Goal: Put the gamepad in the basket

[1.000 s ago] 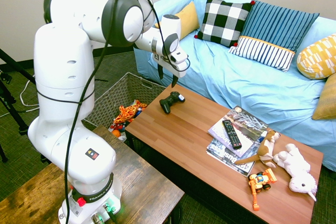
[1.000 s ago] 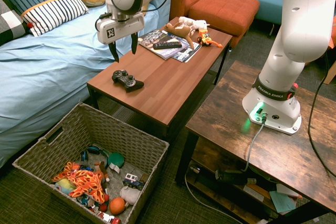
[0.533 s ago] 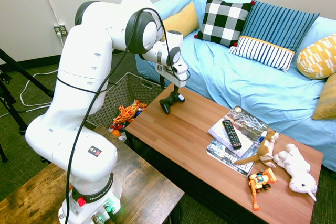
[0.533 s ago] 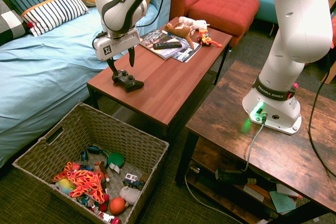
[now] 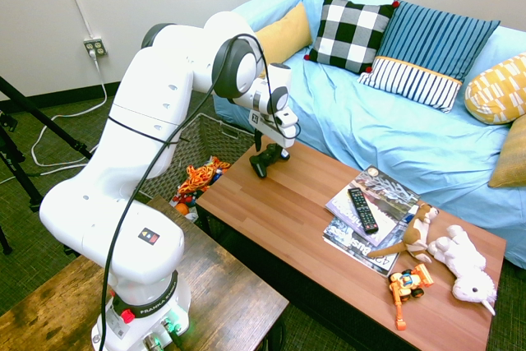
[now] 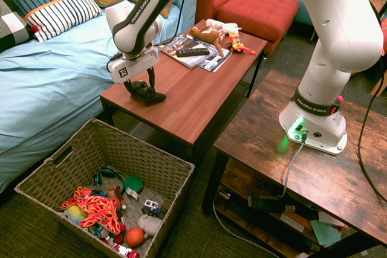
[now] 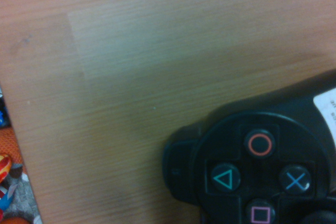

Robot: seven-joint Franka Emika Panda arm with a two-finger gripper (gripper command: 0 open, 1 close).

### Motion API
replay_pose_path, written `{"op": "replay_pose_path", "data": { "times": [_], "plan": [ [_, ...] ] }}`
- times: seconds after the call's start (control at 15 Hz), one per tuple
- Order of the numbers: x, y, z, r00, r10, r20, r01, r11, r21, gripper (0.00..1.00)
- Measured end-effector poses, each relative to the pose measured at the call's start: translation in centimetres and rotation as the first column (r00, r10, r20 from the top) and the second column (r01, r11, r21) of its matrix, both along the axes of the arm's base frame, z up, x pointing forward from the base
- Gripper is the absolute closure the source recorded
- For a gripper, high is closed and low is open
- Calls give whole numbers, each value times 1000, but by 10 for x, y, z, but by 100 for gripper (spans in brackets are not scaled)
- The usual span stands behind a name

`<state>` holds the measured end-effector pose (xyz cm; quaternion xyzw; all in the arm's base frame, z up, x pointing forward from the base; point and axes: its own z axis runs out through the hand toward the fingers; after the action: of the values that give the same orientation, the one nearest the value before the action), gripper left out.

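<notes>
Gamepad (image 5: 268,158) lies at the corner of the wooden worktop (image 5: 329,269) that is nearest to the sofa (image 5: 394,133) and to the basket (image 6: 84,167). It rests flat on the wood, and in the wrist view you see its coloured button cluster close to the worktop edge.

You have the end effector (image 6: 139,85) pointing almost straight down over the gamepad. Its fingers stand apart, one on each side of the body, and nothing is clamped yet. From the exterior views I cannot tell if a fingertip already touches the plastic or the wood.

Several things could go wrong from here. The gamepad has curved handles and a rounded shell, so if you close on a sloping part, it may twist or squeeze out from between the fingers. If one finger arrives before the other, it could push the gamepad sideways, and the corner of the worktop is near, so the gamepad may slide off onto the floor instead of into the basket. If you go lower than needed, the fingertips may press into the wood.

The basket stands on the floor, below and just beside that corner, and it already holds toys (image 6: 100,209). A weak hold could let the gamepad fall during the carry, and a drop from high could make it bounce against the wicker rim.
</notes>
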<state>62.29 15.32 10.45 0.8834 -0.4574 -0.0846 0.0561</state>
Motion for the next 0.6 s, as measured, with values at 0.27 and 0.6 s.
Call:
{"op": "replay_pose_path", "data": {
  "times": [0.27, 0.6],
  "plan": [
    [0, 0, -8, 1000, -1, -9, 1, 1000, 4, 100],
    [9, -2, -11, 1000, -10, 1, 10, 1000, 6, 100]
  ]
}}
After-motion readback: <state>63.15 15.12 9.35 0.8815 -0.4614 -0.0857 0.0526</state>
